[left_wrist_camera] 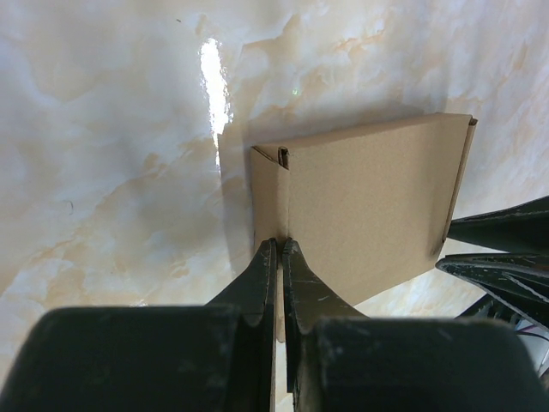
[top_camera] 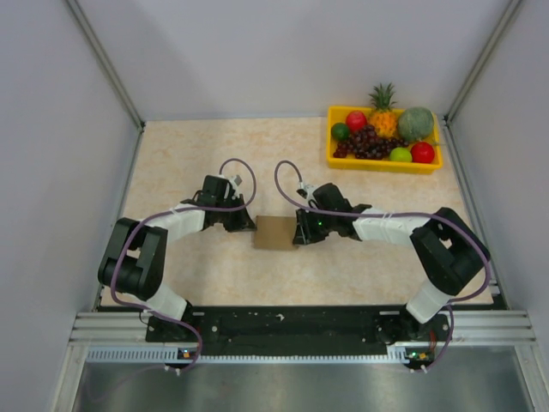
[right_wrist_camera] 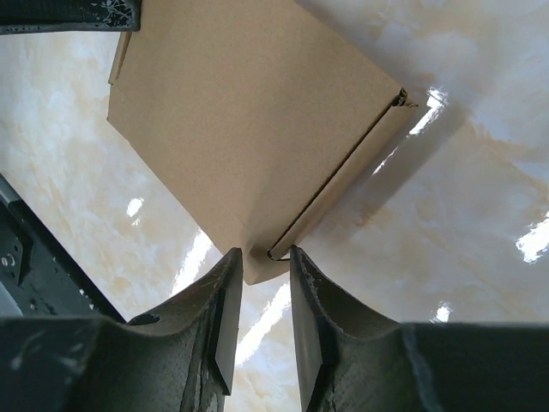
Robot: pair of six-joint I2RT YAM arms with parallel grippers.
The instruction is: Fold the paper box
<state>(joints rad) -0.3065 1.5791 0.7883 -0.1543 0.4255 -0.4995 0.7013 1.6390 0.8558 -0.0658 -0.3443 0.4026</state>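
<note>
Paper box point(top_camera: 274, 232) between your hands.
Left hand point(left_wrist_camera: 280, 249) clamps its 9 o'clock edge; right hand point(right_wrist_camera: 262, 257), 3 o'clock, released.

The paper box point(top_camera: 274, 232) is plain brown cardboard, matt and finely grained, with raw cut edges showing at its folds. The surface point(top_camera: 197, 154) is smooth and glossy, a cream marble-look finish that mirrors the lamps in bright streaks. The jaws of the left gripper point(left_wrist_camera: 280, 245) and right gripper point(right_wrist_camera: 262, 254) look like dull black plastic, scuffed with pale scratches, and the far-right fruit tray point(top_camera: 382, 165) is shiny yellow plastic.
</note>
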